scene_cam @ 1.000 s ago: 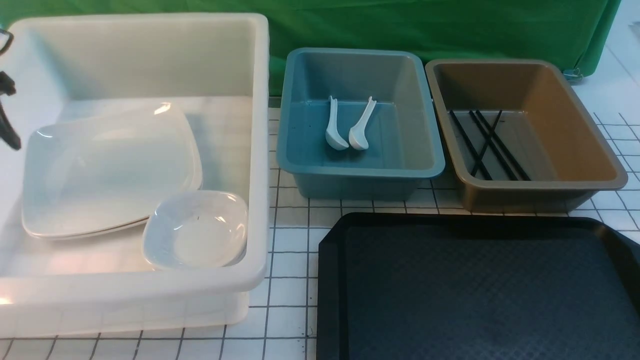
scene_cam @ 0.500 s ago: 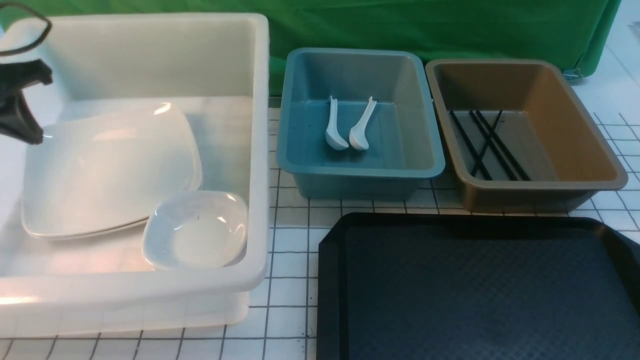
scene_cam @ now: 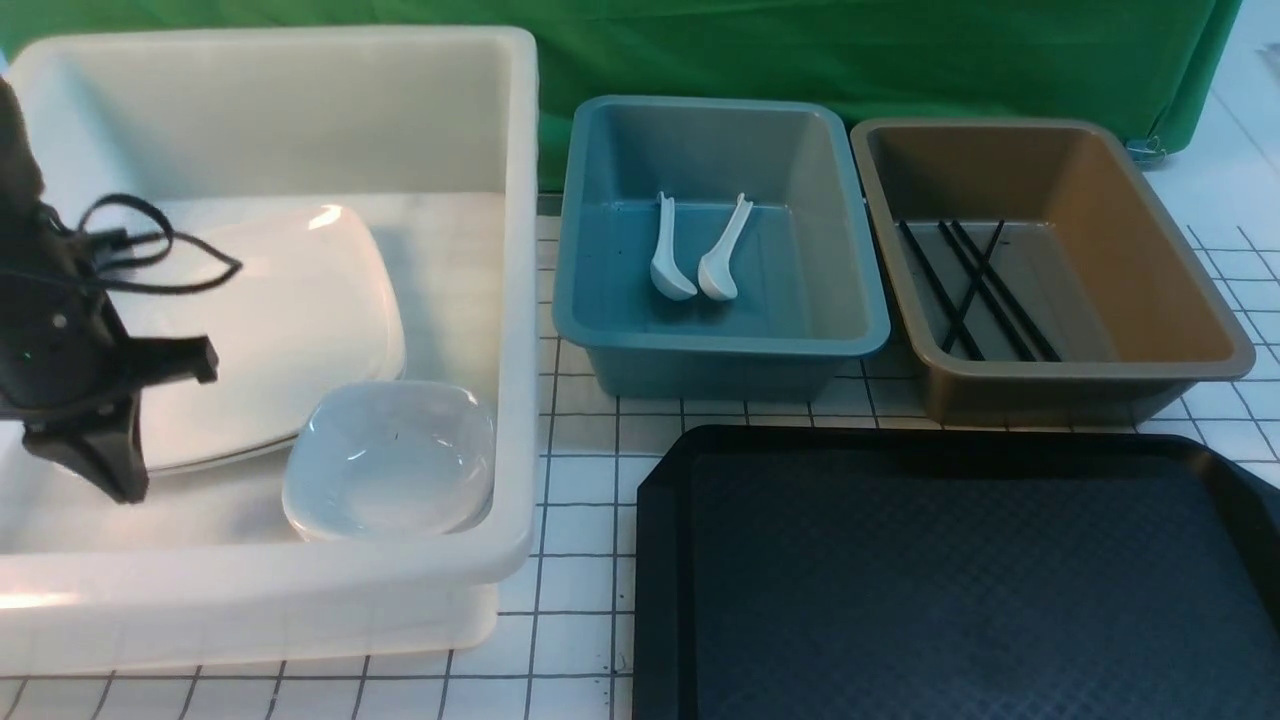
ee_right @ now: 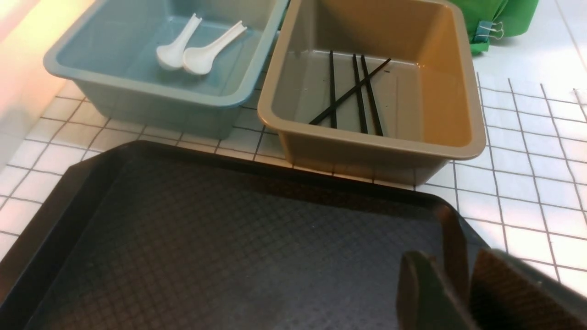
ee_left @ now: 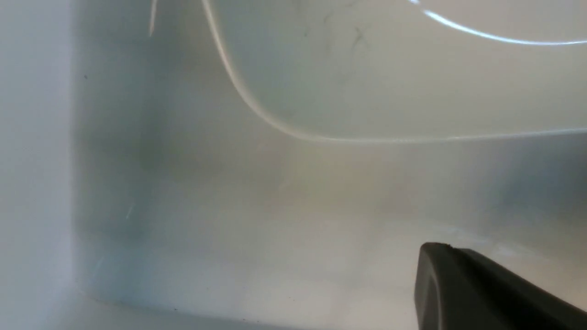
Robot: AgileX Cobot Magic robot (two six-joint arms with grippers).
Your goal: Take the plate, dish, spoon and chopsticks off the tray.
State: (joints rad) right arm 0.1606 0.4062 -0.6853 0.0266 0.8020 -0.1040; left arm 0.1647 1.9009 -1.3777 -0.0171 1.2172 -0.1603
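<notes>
The tray lies bare on the counter, so by my reading the clearing itself looks done and only pushing the plate straight remains; the plate sits flat in the white bin, with a small dish just beside its near corner; two spoons rest in the teal bin, bowls toward the robot and handles pointing away, long axes nearly parallel and running front to back; the chopsticks lie in the brown bin, mostly front to back, one stick crossing the others on a slant. The left pincer hangs inside the white bin near the plate's left edge, fingers together and holding nothing; the right pincer hovers over the tray's near right corner, partly apart and empty as far as its wrist view shows. The next move calls for pushing the plate's near edge with the closed left pincer, low in the bin, to straighten it.
</notes>
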